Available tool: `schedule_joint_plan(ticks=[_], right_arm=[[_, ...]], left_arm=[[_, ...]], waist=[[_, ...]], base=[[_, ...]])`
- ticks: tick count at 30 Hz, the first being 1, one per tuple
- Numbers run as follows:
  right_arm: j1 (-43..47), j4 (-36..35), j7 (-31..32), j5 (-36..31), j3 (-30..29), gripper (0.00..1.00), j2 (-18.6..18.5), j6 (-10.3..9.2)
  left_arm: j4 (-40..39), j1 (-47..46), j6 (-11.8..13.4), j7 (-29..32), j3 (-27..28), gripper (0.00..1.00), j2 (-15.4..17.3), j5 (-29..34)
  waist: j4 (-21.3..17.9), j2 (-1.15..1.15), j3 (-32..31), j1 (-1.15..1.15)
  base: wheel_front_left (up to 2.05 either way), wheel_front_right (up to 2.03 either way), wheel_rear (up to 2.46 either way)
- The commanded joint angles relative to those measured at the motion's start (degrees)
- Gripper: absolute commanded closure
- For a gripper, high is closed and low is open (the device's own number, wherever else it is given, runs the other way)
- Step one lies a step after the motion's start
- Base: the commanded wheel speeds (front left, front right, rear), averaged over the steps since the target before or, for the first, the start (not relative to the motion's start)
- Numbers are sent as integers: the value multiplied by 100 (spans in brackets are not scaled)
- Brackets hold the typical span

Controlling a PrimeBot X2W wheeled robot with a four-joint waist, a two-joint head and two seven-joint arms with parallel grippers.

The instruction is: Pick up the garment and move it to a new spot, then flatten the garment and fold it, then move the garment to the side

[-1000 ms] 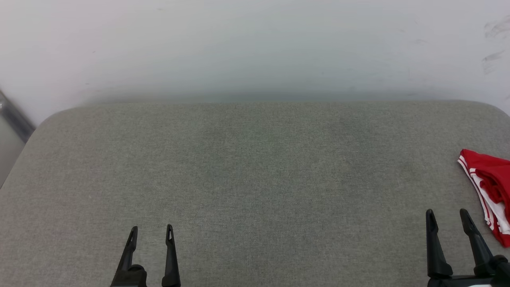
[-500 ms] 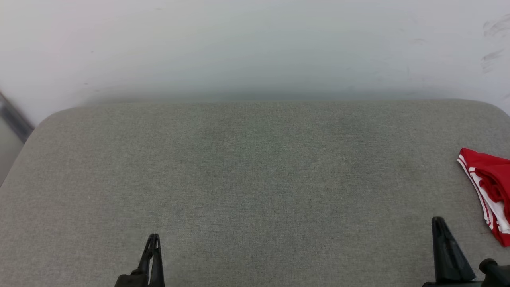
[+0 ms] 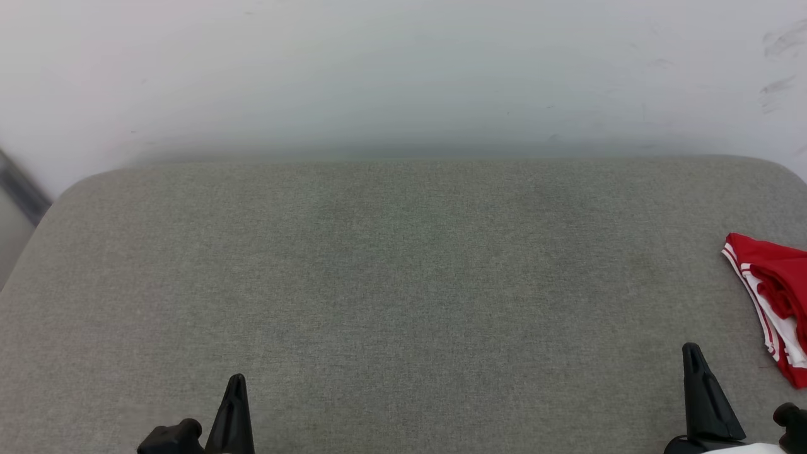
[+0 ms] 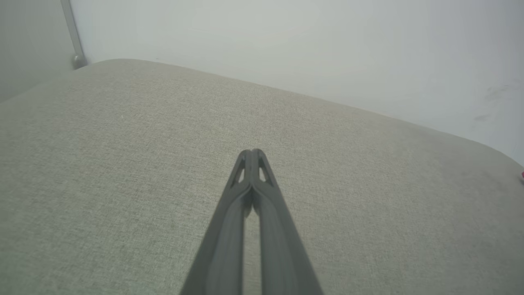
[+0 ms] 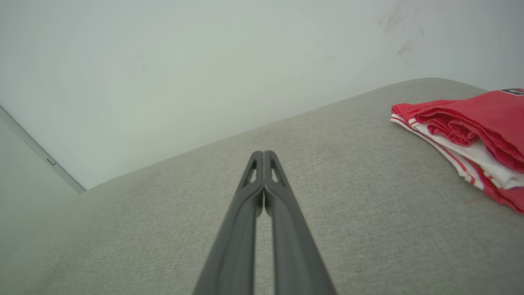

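Head view: the garment (image 3: 775, 277) lies bunched in layers at the right edge of the grey fabric-covered tabletop (image 3: 403, 284), partly cut off by the frame. Its long axis runs roughly along that edge, from far to near. The right hand (image 3: 693, 356) sits at the near right, fingers together on nothing. The garment is just beyond it and to its right, near but apart. The left hand (image 3: 236, 386), also closed and empty, is at the near left, well apart from the cloth. The right arm is clearly the nearer one.

Left wrist view: the fingers meet at the tips over bare fabric.

Right wrist view: the fingers are pressed together, pointing past the garment, which lies to the upper right. Any reach would have to swing right, in my judgement.
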Motion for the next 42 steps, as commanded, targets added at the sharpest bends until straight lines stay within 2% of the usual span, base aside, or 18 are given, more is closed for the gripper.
schedule_joint_plan(ticks=[1,21,42], right_arm=[[-200,-25,63,330,16,100,-70,0],[-581,289,457,2225,61,100,-136,-1],[-887,548,810,3724,58,100,-160,-1]], left_arm=[[-21,-190,-69,48,43,100,53,-348],[319,-605,-414,422,187,100,130,-2411],[534,-912,-680,761,356,100,157,-4037]], waist=[[-3,0,2,0],[-32,0,21,0],[-62,0,40,0]], base=[[0,0,0],[0,0,0],[0,0,0]])
